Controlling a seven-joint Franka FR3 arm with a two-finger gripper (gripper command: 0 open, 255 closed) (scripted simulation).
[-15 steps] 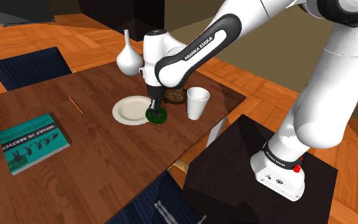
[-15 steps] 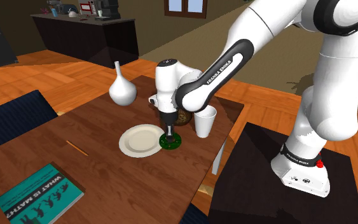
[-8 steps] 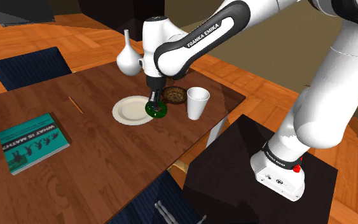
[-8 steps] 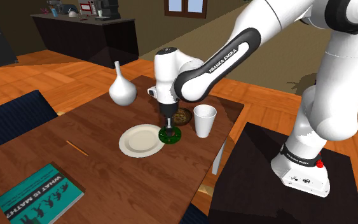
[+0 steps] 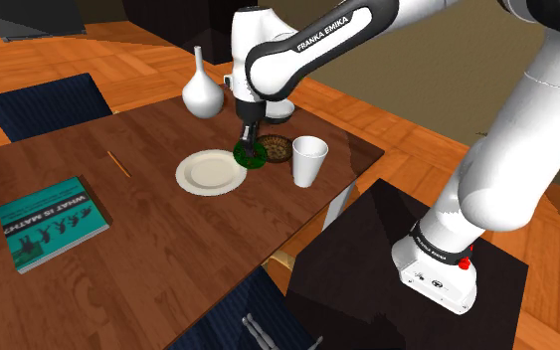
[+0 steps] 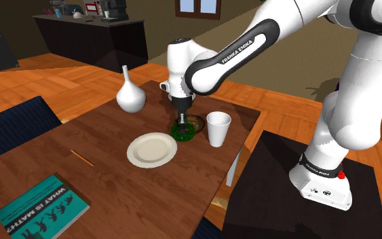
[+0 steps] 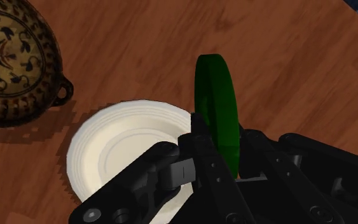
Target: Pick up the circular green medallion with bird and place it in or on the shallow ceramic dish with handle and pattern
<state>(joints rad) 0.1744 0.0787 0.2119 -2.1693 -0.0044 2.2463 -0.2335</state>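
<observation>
Scanning the desk (image 5: 168,239) from the shoulder view's left, I see a teal book (image 5: 49,221), a thin stick (image 5: 118,164), a white vase (image 5: 203,89) and a plain white plate (image 5: 211,171). Next come the green medallion (image 5: 252,155), the brown patterned dish (image 5: 276,148) with its small loop handle, and a white cup (image 5: 308,160). The medallion hangs between plate and dish, close to the dish's rim, and looks to be clear of the wood. It strikes me as a stiff, thick little disc, probably light. Its smooth faces could let it slip or swing in a loose hold. Taking it across the two flat faces near the edge, as here, seems the sound grip. In the wrist view the pincer (image 7: 225,153) is clamped on it. The black fingers (image 7: 199,143) press one on each face, parted just by the disc's thickness, and most of the disc juts out past their tips.
</observation>
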